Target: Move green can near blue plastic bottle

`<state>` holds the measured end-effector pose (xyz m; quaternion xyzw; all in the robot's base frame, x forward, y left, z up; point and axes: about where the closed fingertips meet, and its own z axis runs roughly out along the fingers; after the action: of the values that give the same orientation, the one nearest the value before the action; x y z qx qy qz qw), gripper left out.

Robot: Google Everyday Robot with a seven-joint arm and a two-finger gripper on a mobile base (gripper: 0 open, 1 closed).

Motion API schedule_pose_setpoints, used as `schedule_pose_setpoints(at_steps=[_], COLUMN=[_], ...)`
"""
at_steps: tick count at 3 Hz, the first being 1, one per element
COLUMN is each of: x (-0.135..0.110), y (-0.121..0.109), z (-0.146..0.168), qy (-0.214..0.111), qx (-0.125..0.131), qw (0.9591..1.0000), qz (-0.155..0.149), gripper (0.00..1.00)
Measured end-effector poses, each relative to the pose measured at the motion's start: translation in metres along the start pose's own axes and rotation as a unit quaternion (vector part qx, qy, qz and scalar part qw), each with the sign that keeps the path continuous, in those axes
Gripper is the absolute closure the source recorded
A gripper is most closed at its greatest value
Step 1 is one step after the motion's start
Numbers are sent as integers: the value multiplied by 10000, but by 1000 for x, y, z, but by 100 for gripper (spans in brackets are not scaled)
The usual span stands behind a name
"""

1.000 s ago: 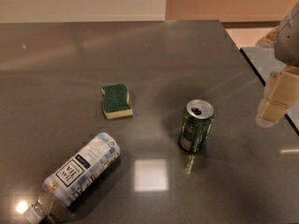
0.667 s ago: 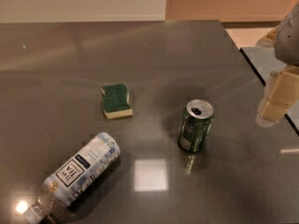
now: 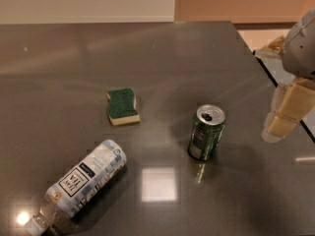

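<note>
The green can [image 3: 206, 132] stands upright on the dark table [image 3: 197, 58], right of centre, its silver top open. The blue plastic bottle [image 3: 82, 179] lies on its side at the lower left, cap end toward the bottom left corner, label with dark text facing up. The can and bottle are well apart. My gripper [image 3: 276, 128] hangs at the right edge of the view, to the right of the can and apart from it, holding nothing that I can see.
A flat green-and-yellow sponge [image 3: 122, 105] lies left of centre, behind the bottle and left of the can. The table's right edge [image 3: 268, 73] runs diagonally near the gripper, with pale floor beyond.
</note>
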<state>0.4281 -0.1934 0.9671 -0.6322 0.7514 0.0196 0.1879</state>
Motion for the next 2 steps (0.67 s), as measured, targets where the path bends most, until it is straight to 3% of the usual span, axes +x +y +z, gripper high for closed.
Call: schedule_pose_setpoints(at_steps=[2], x=[-22], y=[19], z=[41], qy=[-618], qx=[-365], qw=[9968], qz=[-349], gripper=[0])
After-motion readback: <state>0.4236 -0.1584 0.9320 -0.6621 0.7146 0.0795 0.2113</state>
